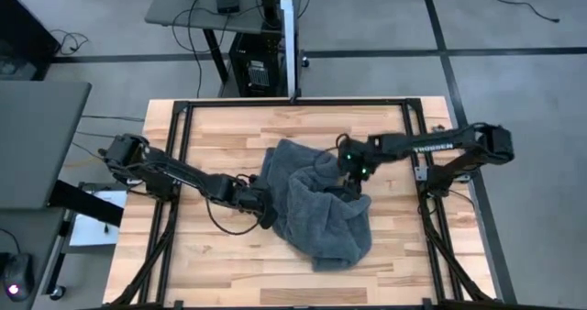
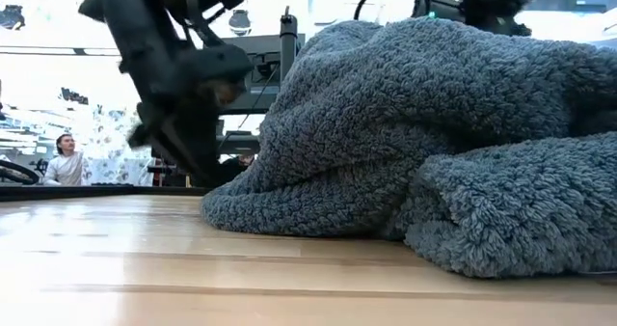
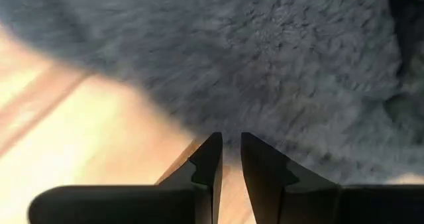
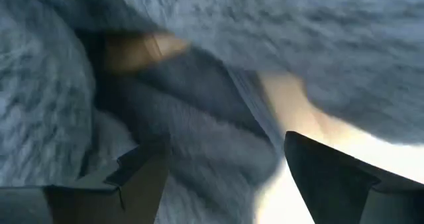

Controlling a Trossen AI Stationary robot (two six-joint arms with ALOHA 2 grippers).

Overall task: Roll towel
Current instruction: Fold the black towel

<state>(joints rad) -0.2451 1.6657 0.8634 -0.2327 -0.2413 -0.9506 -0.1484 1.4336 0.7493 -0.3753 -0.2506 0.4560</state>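
Crumpled dark grey terry-cloth towel [image 2: 424, 143] fills the low view, heaped in thick folds near the middle of the pale wooden slatted table [image 1: 211, 260], slightly toward the right arm's side. At the towel's left edge the left gripper [image 3: 228, 159] sits low over bare wood, its two dark fingers drawn nearly together with only a thin slit between them, a bit of towel pinched. From the other side the right gripper [image 4: 222, 164] hangs above the heap with its fingers spread wide over the folds. White lettering along the right arm [image 1: 431, 148] reads "TROSSEN". Far off in the low view a person [image 2: 66, 162] sits in the room behind.
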